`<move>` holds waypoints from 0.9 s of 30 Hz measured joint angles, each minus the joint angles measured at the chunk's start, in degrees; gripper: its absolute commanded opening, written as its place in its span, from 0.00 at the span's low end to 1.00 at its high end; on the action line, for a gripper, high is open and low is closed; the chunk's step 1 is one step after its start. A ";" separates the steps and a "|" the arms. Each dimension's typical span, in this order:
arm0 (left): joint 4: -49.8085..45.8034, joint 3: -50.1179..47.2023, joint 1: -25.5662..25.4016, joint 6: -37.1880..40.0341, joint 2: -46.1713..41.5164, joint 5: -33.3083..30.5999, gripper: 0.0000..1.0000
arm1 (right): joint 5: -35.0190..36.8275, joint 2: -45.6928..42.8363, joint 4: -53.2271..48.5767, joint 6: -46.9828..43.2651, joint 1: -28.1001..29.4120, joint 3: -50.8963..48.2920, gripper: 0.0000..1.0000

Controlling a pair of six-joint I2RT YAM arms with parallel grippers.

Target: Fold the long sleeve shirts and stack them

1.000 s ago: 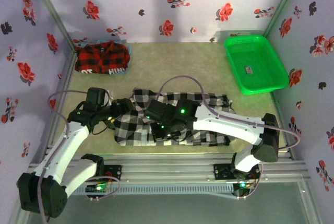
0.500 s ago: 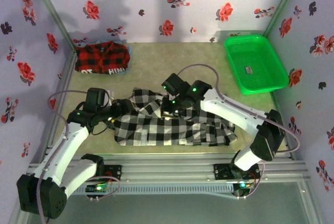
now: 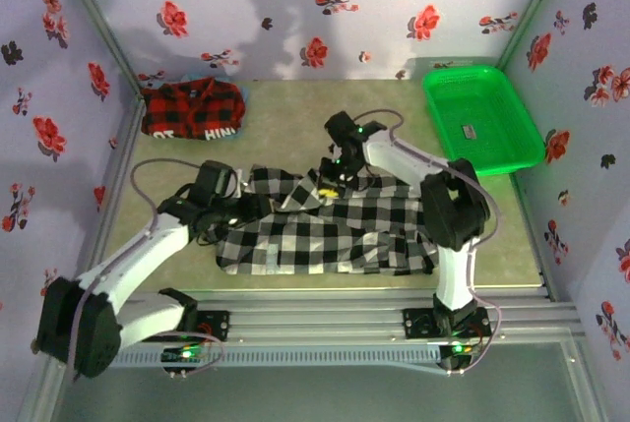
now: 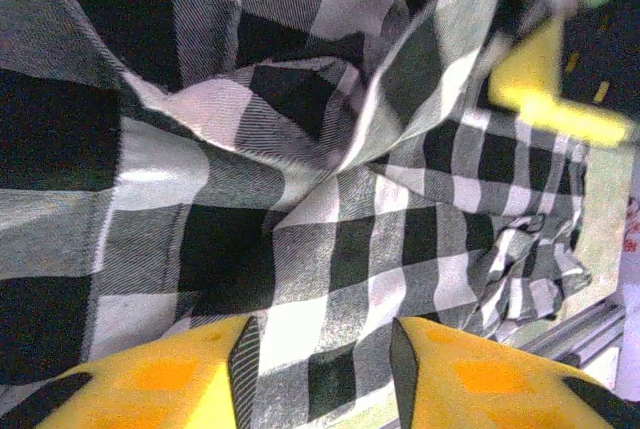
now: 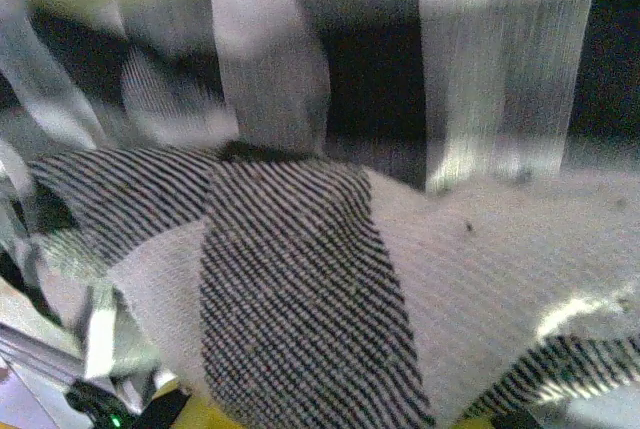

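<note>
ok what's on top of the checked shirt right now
On the checked shirt: the left gripper at its left end, the right gripper at its far edge. Cloth beneath the arms is hidden.

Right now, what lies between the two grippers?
Rumpled cloth of the black-and-white checked shirt covers the whole stretch from the left gripper to the right gripper. The top and left wrist views show it.

White block letters on the red-and-black plaid shirt (image 3: 192,110), far left of the tabletop (image 3: 295,112), along its near edge. Approx. "HIN" at right, poss. "10" or "OT" at left; rest lost in folds, word incomplete. Green basket (image 3: 482,97): small dark label (image 3: 471,132) on its floor, too small to read.
</note>
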 measured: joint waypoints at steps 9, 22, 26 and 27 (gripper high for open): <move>6.54 5.75 -0.61 -4.28 12.46 -4.46 0.40 | -8.66 21.49 -9.90 -10.16 -9.11 34.58 0.28; 8.07 21.64 0.52 -6.21 29.53 -3.30 0.39 | -1.86 30.27 -14.12 -17.27 -14.29 45.38 0.68; 7.91 23.26 0.94 -6.19 33.94 -1.42 0.39 | 6.78 27.71 -14.67 -24.11 -12.61 44.87 0.74; 7.69 23.43 1.01 -6.19 34.80 -0.98 0.39 | 8.37 26.88 -14.53 -25.40 -11.87 44.30 0.74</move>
